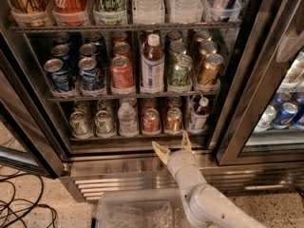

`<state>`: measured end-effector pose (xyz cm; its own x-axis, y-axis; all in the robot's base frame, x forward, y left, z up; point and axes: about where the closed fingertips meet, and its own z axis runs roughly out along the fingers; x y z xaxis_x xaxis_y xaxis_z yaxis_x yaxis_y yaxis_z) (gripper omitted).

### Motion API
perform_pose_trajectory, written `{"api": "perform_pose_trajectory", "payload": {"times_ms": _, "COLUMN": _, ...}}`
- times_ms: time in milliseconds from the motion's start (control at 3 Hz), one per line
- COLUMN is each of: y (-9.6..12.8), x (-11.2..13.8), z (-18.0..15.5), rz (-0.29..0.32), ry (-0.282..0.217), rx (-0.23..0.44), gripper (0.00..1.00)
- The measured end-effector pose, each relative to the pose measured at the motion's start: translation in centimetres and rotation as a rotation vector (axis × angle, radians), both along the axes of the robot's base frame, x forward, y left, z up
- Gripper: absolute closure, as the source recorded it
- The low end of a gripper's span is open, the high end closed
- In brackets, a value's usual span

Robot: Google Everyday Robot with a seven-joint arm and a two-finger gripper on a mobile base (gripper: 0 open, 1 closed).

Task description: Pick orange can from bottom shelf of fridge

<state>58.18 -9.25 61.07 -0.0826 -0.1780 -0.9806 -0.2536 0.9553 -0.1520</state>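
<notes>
My white arm [211,209] comes up from the lower right corner of the view and leans up and to the left, narrowing into a rounded wrist [183,164]. My end effector [170,142] sits low in the middle of the view and points upward. Its two tan fingers [161,152] are spread into a wide V, the left one angled further outward than the right. Nothing is held between them.
</notes>
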Motion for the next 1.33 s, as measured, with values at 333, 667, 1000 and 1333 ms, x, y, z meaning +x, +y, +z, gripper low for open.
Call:
{"api": "perform_pose_trajectory", "payload": {"times_ms": 333, "y": 0.0, "x": 0.3, "z": -0.2, "rz": -0.003, "ry": 0.007, "rx": -0.001, "gripper": 0.22}}
{"api": "perform_pose_trajectory", "payload": {"times_ms": 667, "y": -0.2, "x": 2.0, "z": -0.8, "rz": -0.017, "ry": 0.008, "rx": -0.014, "gripper": 0.41}}
{"api": "perform_pose_trajectory", "payload": {"times_ms": 1000, "y": -0.4, "x": 3.2, "z": -1.2, "rz": -0.026, "ry": 0.009, "rx": -0.022, "gripper": 0.46}}
{"api": "perform_pose_trajectory", "payload": {"times_ms": 1333, "y": -0.5, "x": 4.9, "z": -1.5, "rz": -0.038, "ry": 0.007, "rx": -0.03, "gripper": 0.43}}
